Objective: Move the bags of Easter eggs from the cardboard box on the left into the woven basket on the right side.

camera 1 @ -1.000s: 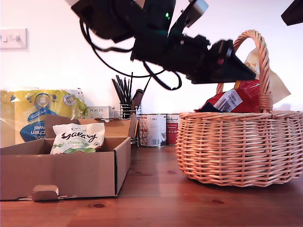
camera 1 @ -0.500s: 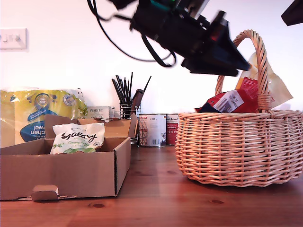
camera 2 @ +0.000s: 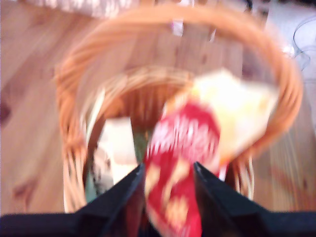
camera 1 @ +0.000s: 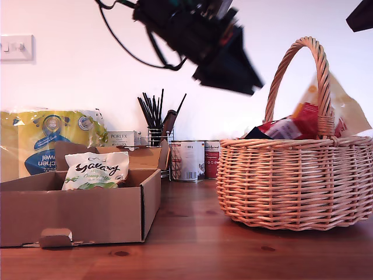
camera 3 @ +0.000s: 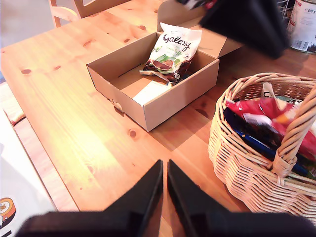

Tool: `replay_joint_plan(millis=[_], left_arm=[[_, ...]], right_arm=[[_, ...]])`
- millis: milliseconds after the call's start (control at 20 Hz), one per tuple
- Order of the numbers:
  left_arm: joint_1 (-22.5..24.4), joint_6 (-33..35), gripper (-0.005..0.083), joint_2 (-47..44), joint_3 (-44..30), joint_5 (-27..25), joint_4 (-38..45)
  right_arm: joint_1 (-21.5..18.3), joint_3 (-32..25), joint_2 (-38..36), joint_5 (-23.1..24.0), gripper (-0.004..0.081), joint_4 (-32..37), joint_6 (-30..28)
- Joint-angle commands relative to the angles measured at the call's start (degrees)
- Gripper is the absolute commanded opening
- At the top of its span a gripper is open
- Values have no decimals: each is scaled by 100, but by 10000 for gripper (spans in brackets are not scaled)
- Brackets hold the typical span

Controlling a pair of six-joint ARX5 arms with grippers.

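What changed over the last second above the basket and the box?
My first end effector lifted away from the round tan wicker basket toward the exterior view's left, and the red-and-cream bag settled lower inside. The white Galaxy bag and brown cardboard box stayed put.

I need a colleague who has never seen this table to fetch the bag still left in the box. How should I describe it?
Find the shallow brown cardboard box at the exterior view's left, across from the wicker basket. Leaning against its back wall is a white crinkly pouch with black "Galaxy" script and green at the bottom. It is the only pouch there; the others, red and dark, sit in the basket.
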Motion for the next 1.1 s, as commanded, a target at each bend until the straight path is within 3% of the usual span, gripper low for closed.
replay_joint_plan(millis=[0,50,350,700,850,1050], left_arm=[[31,229,32,-22,-22,-55,-227],[79,328,-26,-24,-22,-94,-402],[337,518,-19,-221,-26,-944,-828],[835,531,-19,-697,-339,-944,-1023],[1078,516,-19,-1150,-960,-949,-787],[1497,267,-19,-2090,-2352,-955,-22]], right_arm=[[22,35,-17,2,-13,20,-35],[22,35,-17,2,-13,20,-35],[22,35,-17,7,-13,20,-42],[22,35,-17,116,-13,20,-140],[22,35,-15,192,-13,28,-140],[22,33,37,267,-13,24,-133]])
